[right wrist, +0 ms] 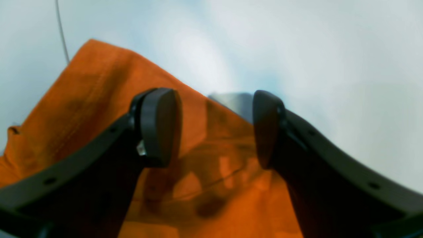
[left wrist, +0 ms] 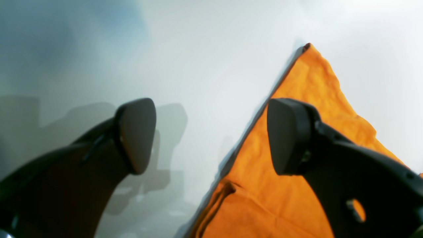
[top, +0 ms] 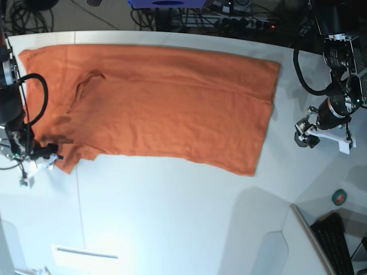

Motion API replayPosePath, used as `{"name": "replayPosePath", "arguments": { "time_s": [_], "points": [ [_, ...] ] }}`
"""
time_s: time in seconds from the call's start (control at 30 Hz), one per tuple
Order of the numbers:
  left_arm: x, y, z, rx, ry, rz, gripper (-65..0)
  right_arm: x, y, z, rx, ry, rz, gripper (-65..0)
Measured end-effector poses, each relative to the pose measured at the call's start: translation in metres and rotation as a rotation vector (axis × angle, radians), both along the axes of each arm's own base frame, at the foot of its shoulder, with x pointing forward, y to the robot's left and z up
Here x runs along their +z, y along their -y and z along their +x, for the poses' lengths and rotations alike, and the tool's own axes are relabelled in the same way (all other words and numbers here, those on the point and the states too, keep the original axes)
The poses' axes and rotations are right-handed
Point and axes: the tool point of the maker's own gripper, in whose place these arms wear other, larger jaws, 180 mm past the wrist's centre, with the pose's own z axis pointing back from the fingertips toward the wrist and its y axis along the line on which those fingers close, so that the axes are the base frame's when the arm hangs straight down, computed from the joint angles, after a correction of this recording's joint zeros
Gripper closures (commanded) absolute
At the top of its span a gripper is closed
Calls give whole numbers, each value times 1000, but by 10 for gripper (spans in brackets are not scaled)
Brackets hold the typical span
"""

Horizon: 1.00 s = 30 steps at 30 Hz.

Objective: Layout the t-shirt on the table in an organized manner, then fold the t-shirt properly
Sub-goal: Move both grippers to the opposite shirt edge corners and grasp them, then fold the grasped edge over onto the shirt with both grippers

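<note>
Along the top edge of the base view, behind the work surface, black cables (top: 34, 11) lie tangled at the upper left. A blue object (top: 166, 3) sits at top centre, cut off by the frame. At the lower right, a small green roll of tape (top: 340, 197) rests near the edge, and just below it lies a black keyboard (top: 335, 240).

The right wrist view slightly blurs the t-shirt (left wrist: 297, 185), its lower part cut off.
</note>
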Motion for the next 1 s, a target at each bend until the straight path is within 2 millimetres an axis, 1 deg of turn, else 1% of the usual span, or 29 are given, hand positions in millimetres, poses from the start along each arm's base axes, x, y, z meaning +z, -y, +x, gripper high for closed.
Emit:
{"name": "replayPosePath", "arguments": {
  "time_s": [0.1, 0.17, 0.2, 0.27, 0.3, 0.4, 0.47, 0.53, 0.63, 0.7, 0.8, 0.83, 0.87, 0.93, 1.0],
  "points": [
    [-1, 0, 1, 2, 0, -3, -494, 0, 1, 0, -1, 0, 0, -126],
    [-6, -3, 2, 16, -12, -14, -494, 0, 0, 0, 0, -2, 1, -18],
    [-11, -1, 3, 17, -27, -24, -494, 0, -1, 0, -1, -4, 4, 0],
    [-25, 6, 7, -20, -81, -19, -494, 0, -2, 0, 2, -3, 6, 0],
    [-29, 14, 13, -56, -98, -22, -494, 0, -2, 0, 3, -4, 6, 0],
    [-37, 44, 41, -173, -135, -16, -494, 1, -2, 1, 2, -2, 6, 0],
    [-35, 54, 63, -208, -137, -13, -494, 1, -3, 1, 4, -3, 6, 0],
    [-29, 56, 87, -224, -140, 2, -494, 1, -3, 2, 5, -5, 8, 0],
    [-24, 59, 115, -256, -169, 39, -494, 3, -9, 1, 31, -26, 13, 0],
    [-28, 70, 126, -308, -213, 79, -495, 4, -15, 1, 50, -41, 22, 0],
    [-37, 92, 137, -381, -259, 113, -500, 12, -27, 9, 85, -12, 33, 0],
    [-39, 95, 141, -386, -259, 125, -500, 15, -30, 11, 93, -7, 34, 0],
    [-42, 97, 143, -381, -262, 127, -502, 17, -32, 12, 100, -2, 37, 0],
    [-47, 90, 145, -378, -269, 164, -497, 18, -34, 14, 107, 1, 38, 0],
    [-56, 88, 139, -414, -286, 175, -494, 17, -35, 13, 108, 2, 40, 0]
  ]
}}
